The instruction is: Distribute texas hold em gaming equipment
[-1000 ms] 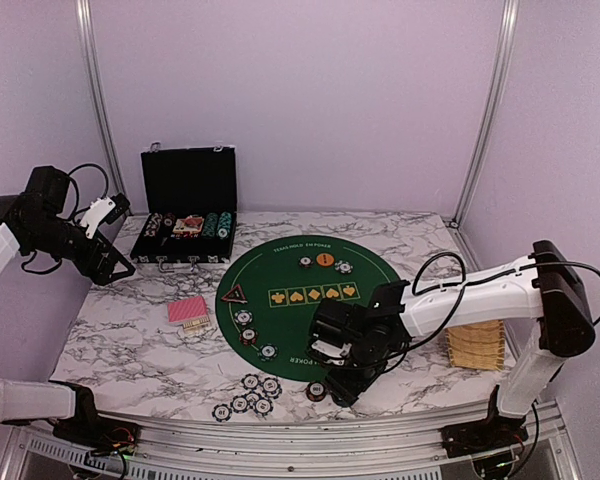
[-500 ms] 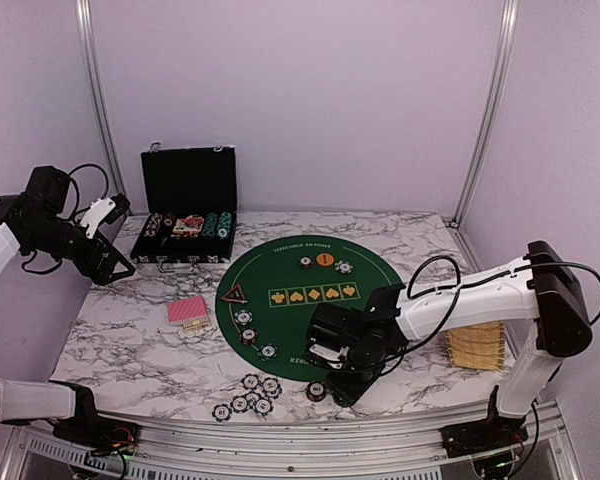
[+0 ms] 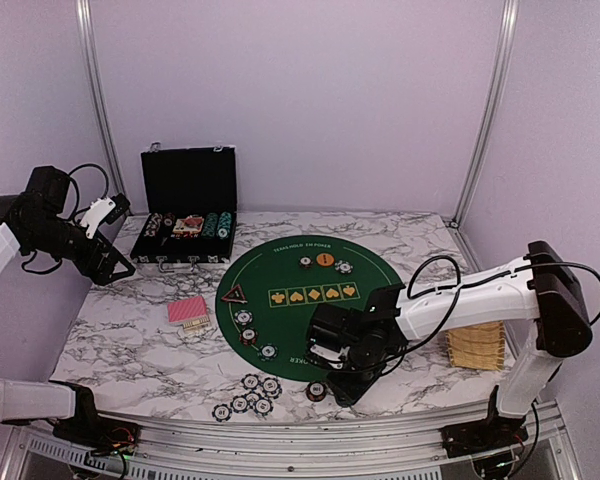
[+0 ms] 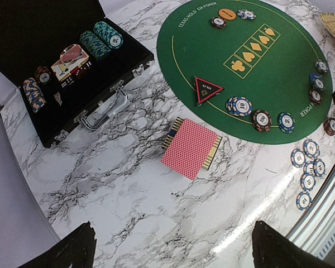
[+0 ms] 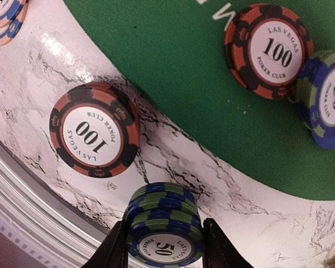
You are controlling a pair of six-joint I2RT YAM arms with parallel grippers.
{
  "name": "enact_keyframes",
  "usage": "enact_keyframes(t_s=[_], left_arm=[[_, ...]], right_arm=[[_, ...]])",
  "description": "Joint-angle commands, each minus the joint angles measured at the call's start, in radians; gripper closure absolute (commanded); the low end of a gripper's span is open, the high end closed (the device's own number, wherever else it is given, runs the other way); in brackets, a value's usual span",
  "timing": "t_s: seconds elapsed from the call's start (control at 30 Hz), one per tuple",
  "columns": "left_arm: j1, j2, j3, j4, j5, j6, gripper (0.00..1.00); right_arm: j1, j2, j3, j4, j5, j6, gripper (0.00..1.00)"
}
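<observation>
Blue 50 chip stack (image 5: 164,223) pinched in my right gripper (image 5: 164,251), bottom centre; next up, lift onto green felt (image 5: 201,84).

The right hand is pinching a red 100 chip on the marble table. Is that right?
Not quite. The right hand is pinching blue 50 chips on the marble table, not a red 100 chip. The right wrist view shows it: the red 100 chip lies loose beside the hand.

top: overhead-rear | left wrist: high | right wrist: close | shared: mat (image 3: 280,275)
</observation>
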Motion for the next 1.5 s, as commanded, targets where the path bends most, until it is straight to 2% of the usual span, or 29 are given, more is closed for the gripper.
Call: enact_keyframes(t_s=[0.0,0.27,0.47,0.67,0.87,1.17,1.47], left_arm=[[-0.005,-0.005,0.001,-0.022,-0.007,0.004,0.01],[-0.003,-0.002,0.001,-0.022,0.0,0.007,0.01],[-0.003,-0.004,-0.007,-0.022,-0.001,0.01,0.01],[-0.005,0.018,-0.034,-0.022,0.017,0.019,0.01],[-0.014,0.06,-0.067,-0.018,0.037,0.053,0.01],[-0.04,0.068,-0.133,0.031,0.03,0.083,0.01],[-0.051,0.079,-0.17,0.081,0.005,0.089,0.01]], right_arm=[[0.008,-0.018,0.062,-0.041,0.032,0.012,1.0],[-0.024,-0.032,0.239,-0.134,0.095,-0.011,1.0],[-0.159,-0.008,0.344,-0.141,0.134,-0.06,1.0],[-0.345,0.089,0.456,-0.092,0.196,-0.125,1.0],[-0.515,0.239,0.594,-0.039,0.193,-0.172,1.0],[-0.68,0.46,0.763,-0.012,0.136,-0.209,1.0],[-0.761,0.632,0.908,-0.016,0.11,-0.217,1.0]])
